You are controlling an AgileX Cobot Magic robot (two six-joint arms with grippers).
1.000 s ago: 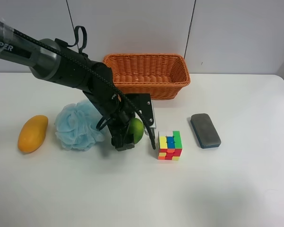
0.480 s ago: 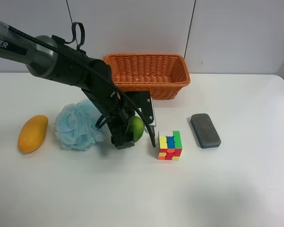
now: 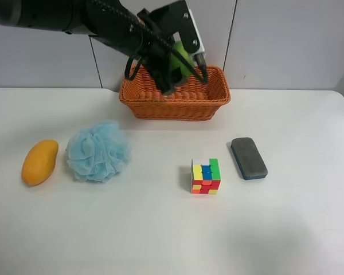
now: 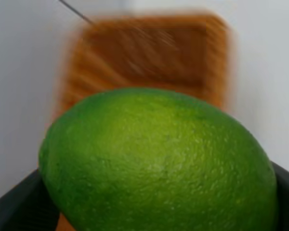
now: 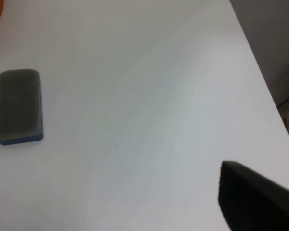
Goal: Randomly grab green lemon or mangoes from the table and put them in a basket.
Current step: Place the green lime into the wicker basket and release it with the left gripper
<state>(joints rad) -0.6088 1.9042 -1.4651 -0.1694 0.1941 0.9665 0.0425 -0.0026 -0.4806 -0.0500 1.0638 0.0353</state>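
Grasp mostly covered, cropped or blurred

From the high camera, the left gripper (image 3: 184,77) covers most of the green lemon (image 3: 180,57) between its fingers and hides part of the basket (image 3: 218,97) rim behind it, while its arm (image 3: 57,14) runs off the picture's edge. In the left wrist view the fingers (image 4: 12,209) show only as dark corners cut by the edges, the lemon's underside is cropped, and the basket beyond the gripper is a smeared orange patch with unreadable weave. The right gripper (image 5: 255,202) appears as one blurred dark piece cut by the corner, so its jaws' spacing cannot be told.
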